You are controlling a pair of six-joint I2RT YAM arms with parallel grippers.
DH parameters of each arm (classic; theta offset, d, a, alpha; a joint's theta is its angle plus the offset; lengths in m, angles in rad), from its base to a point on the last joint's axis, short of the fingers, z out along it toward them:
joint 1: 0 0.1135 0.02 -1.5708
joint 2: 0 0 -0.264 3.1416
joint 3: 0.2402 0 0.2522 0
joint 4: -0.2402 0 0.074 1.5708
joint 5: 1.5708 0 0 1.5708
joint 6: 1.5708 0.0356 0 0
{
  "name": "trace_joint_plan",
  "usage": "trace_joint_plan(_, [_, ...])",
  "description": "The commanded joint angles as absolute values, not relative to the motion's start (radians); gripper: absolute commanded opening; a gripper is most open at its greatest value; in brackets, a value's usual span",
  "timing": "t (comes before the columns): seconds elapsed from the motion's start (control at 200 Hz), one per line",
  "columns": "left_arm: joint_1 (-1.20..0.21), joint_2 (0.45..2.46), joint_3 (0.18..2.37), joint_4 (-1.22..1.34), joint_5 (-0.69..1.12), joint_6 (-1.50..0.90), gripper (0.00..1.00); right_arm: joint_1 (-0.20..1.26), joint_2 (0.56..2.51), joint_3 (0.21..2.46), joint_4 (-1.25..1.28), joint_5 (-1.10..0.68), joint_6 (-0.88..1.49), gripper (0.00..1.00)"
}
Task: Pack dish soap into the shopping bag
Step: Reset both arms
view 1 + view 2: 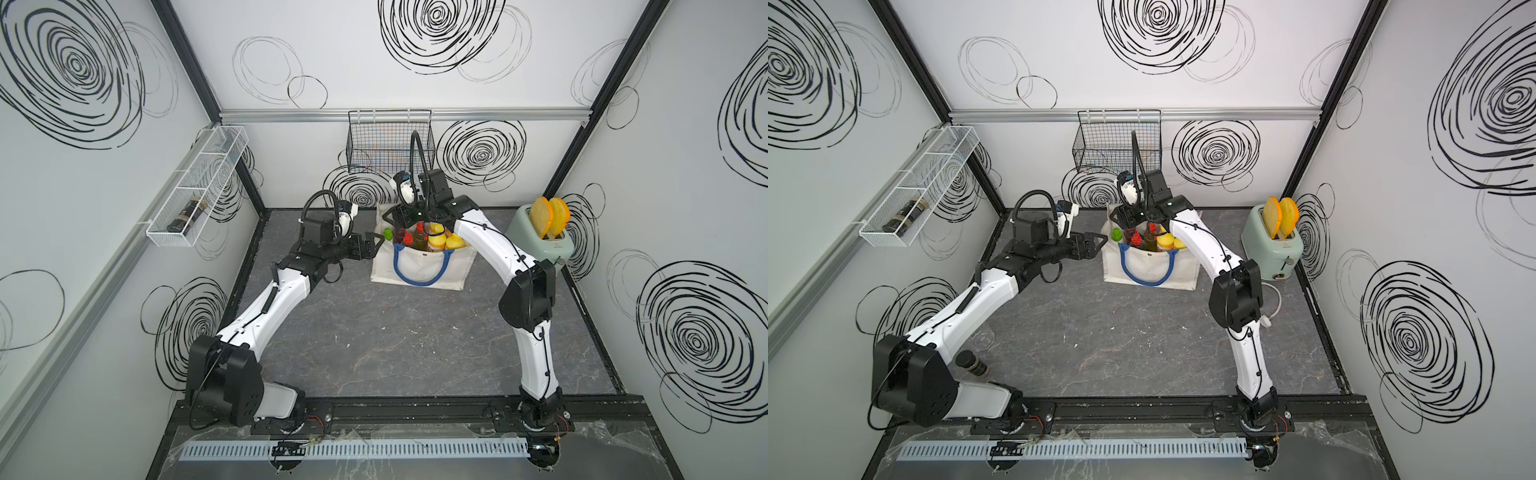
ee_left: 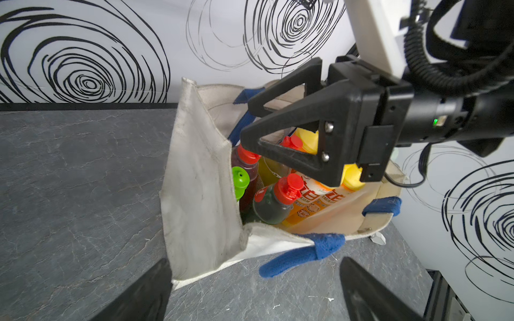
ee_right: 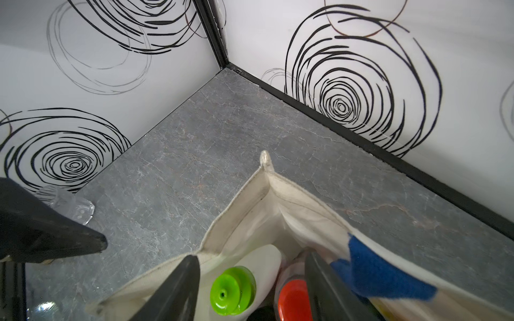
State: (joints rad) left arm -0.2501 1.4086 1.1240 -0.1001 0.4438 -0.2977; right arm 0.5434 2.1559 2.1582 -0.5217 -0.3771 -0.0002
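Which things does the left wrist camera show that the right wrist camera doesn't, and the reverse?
Left wrist only: orange bottles with yellow caps and a dark green bottle. Right wrist only: a clear object on the table near the wall. Both: the bag, the green cap, a red cap, a blue handle, and the right gripper, open.

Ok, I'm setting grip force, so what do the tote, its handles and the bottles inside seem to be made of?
Tote: matte off-white woven cloth, likely canvas; it creases and shows weave.
Handles: fuzzy blue fabric, perhaps over rope; the nap shows.
Bottles: glossy, partly see-through plastic by the look, with smooth moulded caps.
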Motion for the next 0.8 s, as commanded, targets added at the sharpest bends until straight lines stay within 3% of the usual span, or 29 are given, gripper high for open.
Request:
trace_joint_plan(0.0, [-0.238, 1.411, 1.165, -0.082, 0.445, -0.281, 0.96, 0.548, 2.088, 2.150, -0.505, -0.371, -0.017, 0.74])
trace_joint_plan(0.14, [-0.210, 1.394, 1.163, -0.079, 0.428, -0.277, 0.96, 0.539, 1.983, 2.076, -0.487, -0.326, -0.008, 0.79])
trace_joint_plan(0.28, [-0.186, 1.378, 1.188, -0.126, 0.348, -0.238, 0.96, 0.502, 1.773, 1.852, -0.430, -0.153, 0.001, 0.88])
trace_joint_plan(0.46, [-0.164, 1.322, 1.180, -0.130, 0.146, -0.265, 0.96, 0.287, 1.470, 1.486, -0.317, -0.130, 0.057, 0.95])
trace_joint_plan(0.555, [-0.145, 1.255, 1.062, -0.016, 0.028, -0.326, 0.96, 0.135, 1.333, 1.292, -0.227, -0.139, 0.093, 1.00])
trace_joint_plan(0.65, [-0.126, 1.179, 0.895, 0.154, -0.132, -0.352, 0.96, 0.001, 1.243, 1.120, -0.138, -0.141, 0.119, 0.97])
trace_joint_plan(0.79, [-0.112, 1.082, 0.603, 0.454, -0.340, -0.368, 0.96, -0.097, 1.173, 0.873, 0.056, -0.024, 0.119, 0.97])
